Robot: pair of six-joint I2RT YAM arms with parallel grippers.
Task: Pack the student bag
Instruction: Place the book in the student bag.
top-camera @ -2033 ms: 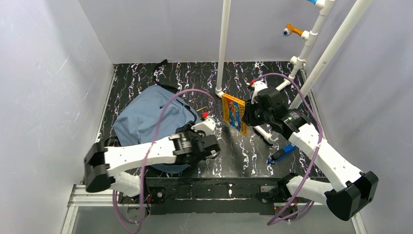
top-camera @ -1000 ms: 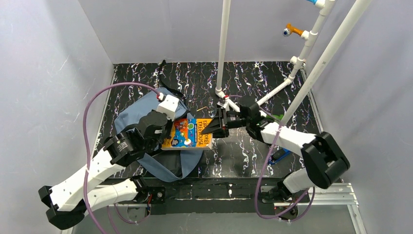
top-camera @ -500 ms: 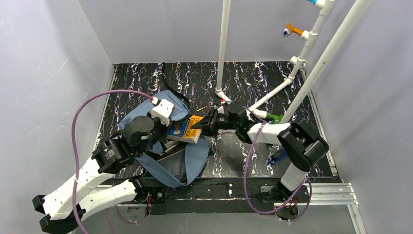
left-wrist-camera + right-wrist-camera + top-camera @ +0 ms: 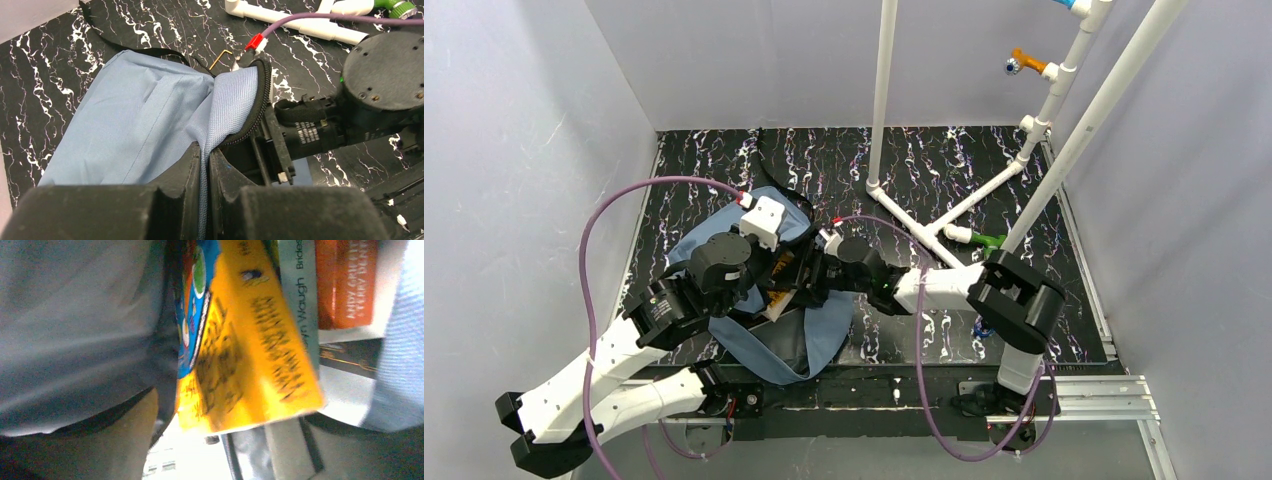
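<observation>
**Asker:** From above, where is the student bag?

**Me:** The student bag lies on the left half of the table, toward the front edge, with its opening toward the right. My left arm reaches over it from the front left. My right arm stretches low across from the right, its far end at the opening. A white pipe frame stands further back, with a green piece beside one of its pipes.

**Asker:** And your left wrist camera?

**Me:** My left jaws are pressed together, pinching a fold of the bag's blue fabric at the edge of the opening. The black zipper trim arches over the dark end of my right arm, which is pushed in beneath it. A black strap runs along the bag's far edge. A thin bent gold rod lies on the table just beyond the trim.

**Asker:** Right wrist camera?

**Me:** It looks into the bag from very close. A yellow book with a blue cartoon cover fills the middle, tilted. Just beside it are a pale green spine and an orange book. Bag fabric shows on either side. The view is blurred, but my right jaws are spread wide, not gripping anything.
</observation>
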